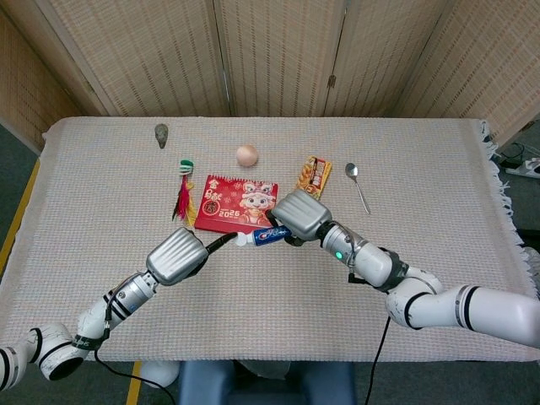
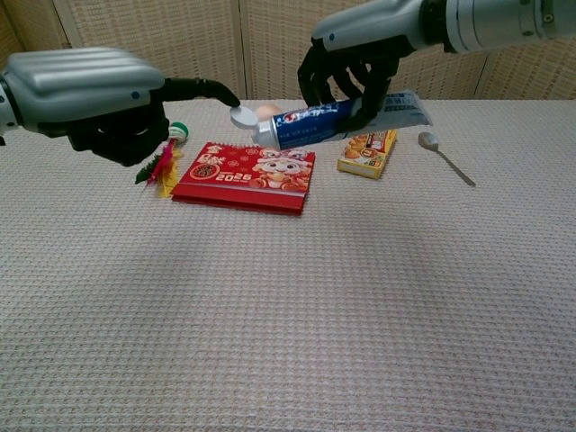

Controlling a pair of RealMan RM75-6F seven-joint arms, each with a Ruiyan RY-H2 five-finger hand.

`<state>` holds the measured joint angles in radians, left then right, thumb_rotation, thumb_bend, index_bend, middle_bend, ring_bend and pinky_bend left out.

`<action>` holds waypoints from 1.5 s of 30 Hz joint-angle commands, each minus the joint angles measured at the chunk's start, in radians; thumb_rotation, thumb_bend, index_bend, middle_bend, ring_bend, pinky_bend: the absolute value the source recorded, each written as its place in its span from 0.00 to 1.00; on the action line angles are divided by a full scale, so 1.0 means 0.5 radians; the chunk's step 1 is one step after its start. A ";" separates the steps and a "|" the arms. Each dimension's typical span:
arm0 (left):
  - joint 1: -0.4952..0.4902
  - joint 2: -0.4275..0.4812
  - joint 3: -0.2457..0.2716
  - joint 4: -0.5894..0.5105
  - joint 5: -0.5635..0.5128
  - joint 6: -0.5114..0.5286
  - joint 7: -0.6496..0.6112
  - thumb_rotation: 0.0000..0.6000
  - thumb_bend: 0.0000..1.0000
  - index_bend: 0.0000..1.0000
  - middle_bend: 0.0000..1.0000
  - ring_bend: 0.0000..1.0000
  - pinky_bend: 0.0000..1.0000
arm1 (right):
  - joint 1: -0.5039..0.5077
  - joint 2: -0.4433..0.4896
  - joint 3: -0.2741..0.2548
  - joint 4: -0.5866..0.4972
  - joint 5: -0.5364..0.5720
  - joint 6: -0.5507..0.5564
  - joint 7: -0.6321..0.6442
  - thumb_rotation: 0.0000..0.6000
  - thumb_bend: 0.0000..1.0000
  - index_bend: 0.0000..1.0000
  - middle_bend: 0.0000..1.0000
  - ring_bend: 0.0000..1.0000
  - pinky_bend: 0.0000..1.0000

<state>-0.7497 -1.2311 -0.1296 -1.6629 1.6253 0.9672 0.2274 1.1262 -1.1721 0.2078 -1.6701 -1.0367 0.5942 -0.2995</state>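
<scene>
The left hand [image 2: 108, 99], fingers curled and one extended, holds nothing; its fingertip meets the cap [image 2: 243, 116] of the tube [image 2: 337, 118], which the right hand [image 2: 346, 72] grasps above the calendar [image 2: 245, 175]. Best keep the tube level while the fingertip settles squarely. Two containers show, the tube and a yellow box.
</scene>
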 commanded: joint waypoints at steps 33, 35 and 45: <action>0.231 0.155 -0.113 -0.069 -0.326 0.406 -1.179 0.91 0.24 0.07 0.15 0.12 0.22 | -0.324 -0.265 0.031 0.085 -0.431 0.401 0.834 1.00 0.90 0.71 0.63 0.69 0.63; 0.237 0.207 -0.142 -0.117 -0.371 0.378 -1.371 0.75 0.21 0.06 0.12 0.09 0.15 | -0.339 -0.324 0.026 0.107 -0.461 0.425 0.894 1.00 0.90 0.71 0.63 0.69 0.63; 0.214 0.213 -0.203 -0.200 -0.459 0.267 -1.749 0.12 0.13 0.02 0.03 0.00 0.00 | -0.376 -0.614 0.052 0.218 -0.536 0.524 1.164 1.00 0.90 0.71 0.63 0.71 0.63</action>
<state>-0.6396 -1.1157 -0.2221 -1.7574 1.4042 1.1035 -0.6558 0.9420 -1.4612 0.2276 -1.5718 -1.2994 0.8446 0.2673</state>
